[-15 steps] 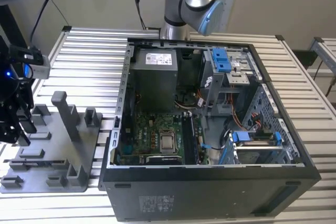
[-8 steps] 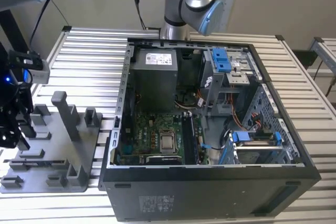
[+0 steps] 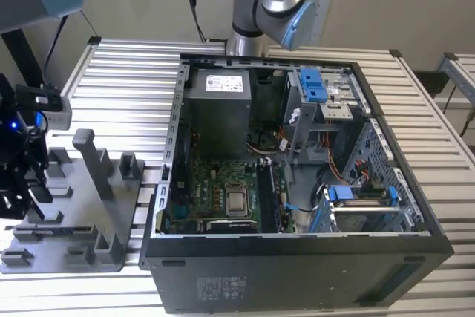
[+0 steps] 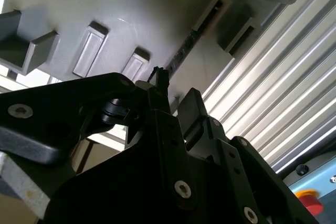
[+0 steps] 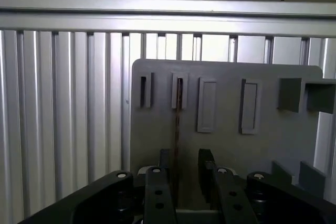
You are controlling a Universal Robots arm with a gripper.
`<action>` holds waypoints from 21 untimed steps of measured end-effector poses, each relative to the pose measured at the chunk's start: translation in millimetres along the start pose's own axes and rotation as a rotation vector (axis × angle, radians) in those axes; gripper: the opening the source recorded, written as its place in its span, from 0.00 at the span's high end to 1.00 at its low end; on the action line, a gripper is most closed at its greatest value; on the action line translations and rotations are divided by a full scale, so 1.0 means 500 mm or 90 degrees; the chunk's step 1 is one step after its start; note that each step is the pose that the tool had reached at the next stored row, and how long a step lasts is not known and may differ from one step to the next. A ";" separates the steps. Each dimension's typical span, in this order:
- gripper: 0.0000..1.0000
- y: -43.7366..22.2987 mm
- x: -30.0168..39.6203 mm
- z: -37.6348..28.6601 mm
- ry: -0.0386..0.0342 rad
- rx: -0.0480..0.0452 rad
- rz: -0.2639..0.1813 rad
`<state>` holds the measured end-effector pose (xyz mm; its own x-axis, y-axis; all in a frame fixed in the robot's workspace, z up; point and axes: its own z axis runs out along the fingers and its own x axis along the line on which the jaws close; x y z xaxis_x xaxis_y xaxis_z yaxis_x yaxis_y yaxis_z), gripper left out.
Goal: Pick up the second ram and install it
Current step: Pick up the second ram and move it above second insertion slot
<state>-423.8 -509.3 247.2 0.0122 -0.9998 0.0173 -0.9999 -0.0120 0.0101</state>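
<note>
Claw (image 3: 30, 197) hangs over the grey fixture tray (image 3: 82, 220), which lies on the ribbed metal bench (image 3: 126, 79) on the exterior view's left of the open computer case (image 3: 297, 272). The second ram (image 5: 177, 124) stands on edge in a narrow slot of the tray and shows as a thin dark strip in both wrist views (image 4: 186, 51). The claw (image 5: 184, 163) is spread, with its black fingers (image 5: 164, 163) one on each side of the ram and a gap showing on both sides, so there is no pinch. Inside the case, on the side nearer the tray, the grey power supply (image 3: 219, 102) carries a pale label (image 3: 220, 82); its print is too small to read. The sticker (image 3: 223, 287) on the case's near outer wall is also unreadable.
</note>
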 end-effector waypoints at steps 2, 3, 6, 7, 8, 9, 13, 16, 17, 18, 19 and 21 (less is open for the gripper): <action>0.64 0.000 0.003 0.006 0.0001 0.0005 0.000; 0.64 0.001 0.006 0.008 0.0001 0.0012 0.000; 0.64 0.002 0.012 0.013 0.0001 0.0077 -0.001; 0.64 0.002 0.013 0.014 0.0002 0.0115 -0.001; 0.64 0.003 0.015 0.016 0.0002 0.0156 -0.001; 0.64 0.004 0.016 0.018 0.0003 0.0195 -0.002; 0.64 0.007 0.019 0.030 0.0000 0.0227 -0.001; 0.64 0.011 0.019 0.041 -0.0005 0.0231 -0.001; 0.64 0.013 0.019 0.044 -0.0004 0.0231 -0.001; 0.64 0.014 0.019 0.048 -0.0004 0.0232 -0.001; 0.64 0.016 0.019 0.052 -0.0004 0.0233 -0.001; 0.64 0.018 0.019 0.059 -0.0004 0.0235 -0.001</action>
<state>-432.9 -519.2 217.8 0.0145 -0.9998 0.0166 -0.9995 -0.0149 -0.0268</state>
